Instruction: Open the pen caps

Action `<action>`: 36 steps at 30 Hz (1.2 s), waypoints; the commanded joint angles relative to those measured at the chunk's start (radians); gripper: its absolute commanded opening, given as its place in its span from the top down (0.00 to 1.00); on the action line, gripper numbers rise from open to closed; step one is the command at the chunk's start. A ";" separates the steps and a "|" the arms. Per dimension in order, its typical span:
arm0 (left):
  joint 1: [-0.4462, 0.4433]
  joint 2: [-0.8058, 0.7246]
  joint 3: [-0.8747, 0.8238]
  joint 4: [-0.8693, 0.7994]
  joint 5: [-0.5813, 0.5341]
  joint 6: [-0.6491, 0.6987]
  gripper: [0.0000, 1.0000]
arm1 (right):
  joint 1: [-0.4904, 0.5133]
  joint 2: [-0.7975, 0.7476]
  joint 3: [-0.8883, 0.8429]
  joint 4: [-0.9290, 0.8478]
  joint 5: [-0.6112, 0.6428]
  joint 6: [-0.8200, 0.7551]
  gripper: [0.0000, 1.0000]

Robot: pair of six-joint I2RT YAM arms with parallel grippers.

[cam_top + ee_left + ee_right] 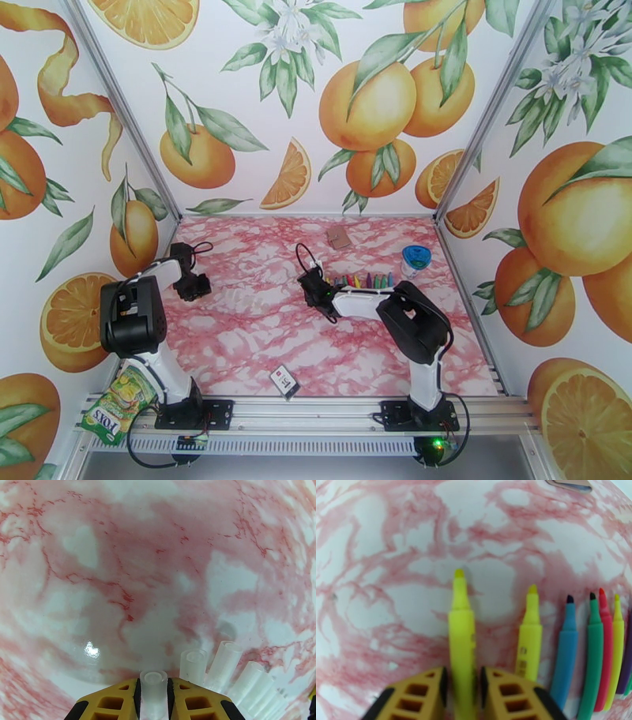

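Inside the right pincer (463, 675) sits a gripped, uncapped yellow marker (461, 630). The left pincer (153, 683) clasps a clear cap (153, 697).

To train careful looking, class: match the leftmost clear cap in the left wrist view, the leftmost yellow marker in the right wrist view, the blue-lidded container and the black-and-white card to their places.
Things:
1 leftmost clear cap
2 leftmost yellow marker
3 blue-lidded container
4 black-and-white card

Places:
A at the near edge of the table
B in the left gripper
C far right, beside the marker row
D in the right gripper

Pairs: 1-B, 2-D, 3-C, 4-A
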 commanded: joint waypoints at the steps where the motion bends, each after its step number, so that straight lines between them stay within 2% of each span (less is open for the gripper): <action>1: 0.001 -0.041 0.016 -0.010 0.001 -0.007 0.74 | -0.006 -0.039 -0.015 0.014 -0.005 -0.019 0.68; 7: 0.002 -0.100 0.017 -0.008 -0.013 -0.019 0.71 | -0.006 -0.092 -0.043 0.060 -0.037 -0.055 0.63; 11: 0.002 -0.178 -0.008 0.037 0.016 -0.017 0.68 | -0.005 -0.136 -0.056 0.073 -0.041 -0.088 0.59; 17: -0.004 -0.313 -0.046 0.122 0.109 0.019 0.54 | -0.004 -0.263 -0.116 0.128 -0.002 -0.161 0.51; 21: -0.042 -0.427 -0.132 0.268 0.141 0.049 0.45 | -0.005 -0.370 -0.163 0.167 0.051 -0.233 0.42; 25: -0.134 -0.536 -0.241 0.452 0.061 0.093 0.39 | -0.021 -0.478 -0.187 0.145 0.125 -0.315 0.28; 27: -0.177 -0.569 -0.277 0.520 0.016 0.109 0.33 | -0.040 -0.533 -0.199 0.134 0.141 -0.345 0.25; 30: -0.203 -0.578 -0.302 0.577 0.019 0.143 0.29 | -0.077 -0.614 -0.229 0.121 0.147 -0.378 0.20; 33: -0.228 -0.576 -0.320 0.628 -0.009 0.190 0.26 | -0.117 -0.688 -0.272 0.131 0.146 -0.407 0.11; 36: -0.239 -0.584 -0.386 0.757 -0.020 0.212 0.21 | -0.169 -0.744 -0.323 0.149 0.147 -0.423 0.04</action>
